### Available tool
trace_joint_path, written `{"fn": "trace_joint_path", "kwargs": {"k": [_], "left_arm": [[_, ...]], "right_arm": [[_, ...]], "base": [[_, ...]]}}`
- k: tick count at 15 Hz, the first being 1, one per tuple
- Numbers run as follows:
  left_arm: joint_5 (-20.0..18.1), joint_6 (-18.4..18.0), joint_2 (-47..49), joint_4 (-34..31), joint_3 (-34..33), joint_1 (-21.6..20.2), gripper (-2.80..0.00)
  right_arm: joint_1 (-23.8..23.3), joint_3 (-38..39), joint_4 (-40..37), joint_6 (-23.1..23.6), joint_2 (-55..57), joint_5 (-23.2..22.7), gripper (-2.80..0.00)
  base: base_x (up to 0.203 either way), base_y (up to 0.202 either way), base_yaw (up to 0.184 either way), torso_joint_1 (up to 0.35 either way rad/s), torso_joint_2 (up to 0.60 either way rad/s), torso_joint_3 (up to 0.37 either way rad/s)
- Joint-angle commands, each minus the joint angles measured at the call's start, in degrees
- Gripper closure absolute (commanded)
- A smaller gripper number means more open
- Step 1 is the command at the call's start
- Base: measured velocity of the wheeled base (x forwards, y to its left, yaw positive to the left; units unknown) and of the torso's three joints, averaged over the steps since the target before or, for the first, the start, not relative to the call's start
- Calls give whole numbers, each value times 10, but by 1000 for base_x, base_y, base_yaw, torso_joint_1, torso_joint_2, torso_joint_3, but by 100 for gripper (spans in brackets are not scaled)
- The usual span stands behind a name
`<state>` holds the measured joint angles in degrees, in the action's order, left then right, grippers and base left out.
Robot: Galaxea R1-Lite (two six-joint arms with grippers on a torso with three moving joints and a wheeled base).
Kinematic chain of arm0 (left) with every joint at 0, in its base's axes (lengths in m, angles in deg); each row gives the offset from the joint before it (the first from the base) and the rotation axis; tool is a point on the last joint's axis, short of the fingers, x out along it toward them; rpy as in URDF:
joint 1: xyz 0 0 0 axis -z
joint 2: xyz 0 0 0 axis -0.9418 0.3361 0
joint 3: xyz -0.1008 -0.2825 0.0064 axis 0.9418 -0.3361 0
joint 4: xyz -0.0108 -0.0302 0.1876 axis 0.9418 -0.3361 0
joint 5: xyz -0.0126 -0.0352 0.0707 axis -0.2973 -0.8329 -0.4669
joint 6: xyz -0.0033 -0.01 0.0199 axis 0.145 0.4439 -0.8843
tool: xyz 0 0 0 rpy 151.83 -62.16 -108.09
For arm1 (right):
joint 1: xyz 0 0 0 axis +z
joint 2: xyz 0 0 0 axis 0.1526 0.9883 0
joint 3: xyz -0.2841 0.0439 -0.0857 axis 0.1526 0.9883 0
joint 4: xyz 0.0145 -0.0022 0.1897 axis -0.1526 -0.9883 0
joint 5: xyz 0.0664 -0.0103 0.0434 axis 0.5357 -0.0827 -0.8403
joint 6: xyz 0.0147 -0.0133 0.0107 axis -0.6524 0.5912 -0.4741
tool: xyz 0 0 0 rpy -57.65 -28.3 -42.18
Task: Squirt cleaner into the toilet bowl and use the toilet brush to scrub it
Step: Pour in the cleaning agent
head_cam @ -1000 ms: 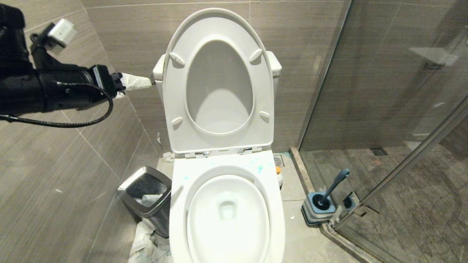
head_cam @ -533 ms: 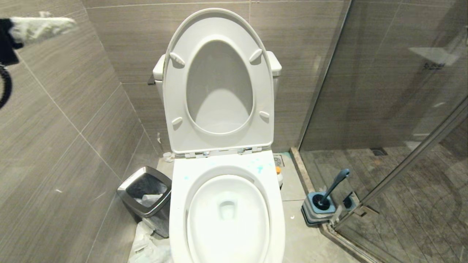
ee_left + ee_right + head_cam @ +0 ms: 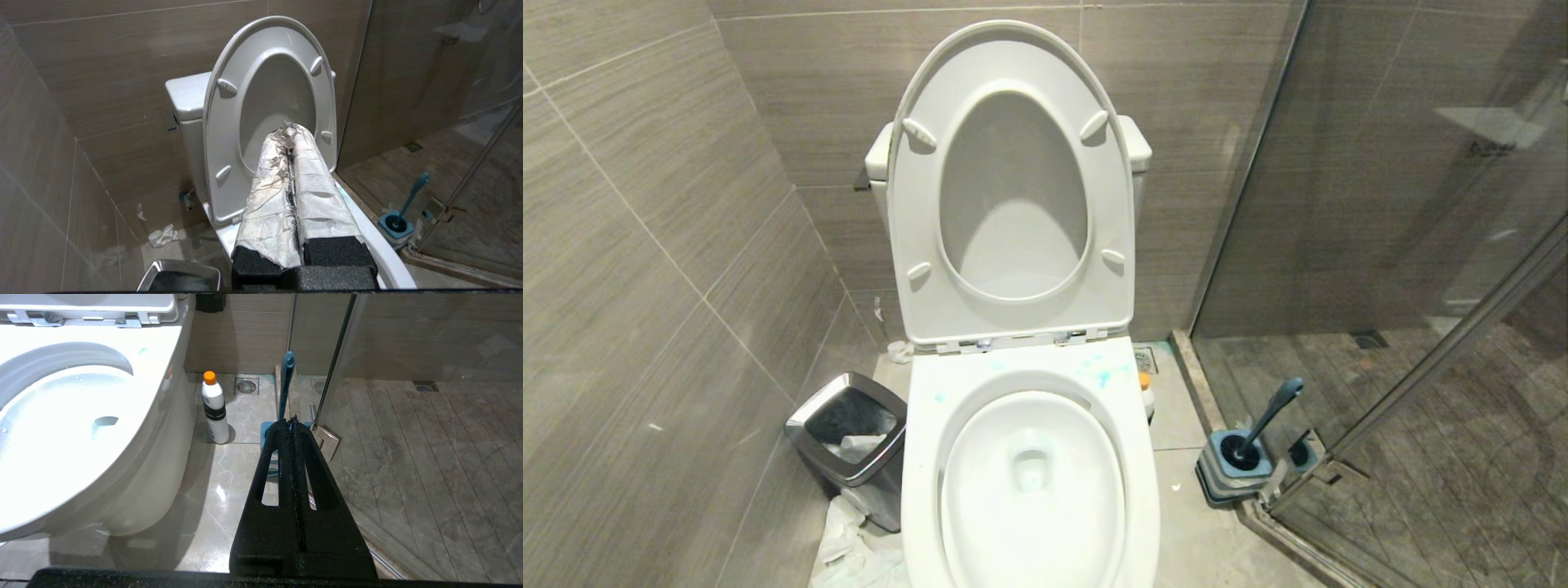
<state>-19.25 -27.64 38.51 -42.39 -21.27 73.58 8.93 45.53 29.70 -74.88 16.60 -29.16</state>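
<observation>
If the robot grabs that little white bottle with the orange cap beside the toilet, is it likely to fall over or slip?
The bottle stands tall and narrow on a small base, so a sideways nudge would probably tip it. Its body looks smooth and the floor tile glossy, so it may slide before it is gripped. Being round, it would likely roll if knocked flat.

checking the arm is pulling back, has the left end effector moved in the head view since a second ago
Yes. It was beside the tank on the toilet bowl, then swung up and left, and now it is out of the head view.
</observation>
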Motion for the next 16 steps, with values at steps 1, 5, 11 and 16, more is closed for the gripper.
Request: {"fn": "trace_joint_path", "kwargs": {"k": [1,5,11,16], "left_arm": [[1,1,-133,-14,-74,-6,0],[21,-1,-236,-59,-162,-13,0],[46,-3,-311,-39,-334,-24,0],[60,-18,-372,80,-519,-26,0]], "right_arm": [[0,0,0,0,1,1,0],[0,0,0,0,1,0,0],[0,0,0,0,1,0,0],[0,0,0,0,1,0,0]], "base": [[0,0,0,0,0,0],[0,0,0,0,0,0],[0,0,0,0,0,0],[0,0,0,0,0,0]]}}
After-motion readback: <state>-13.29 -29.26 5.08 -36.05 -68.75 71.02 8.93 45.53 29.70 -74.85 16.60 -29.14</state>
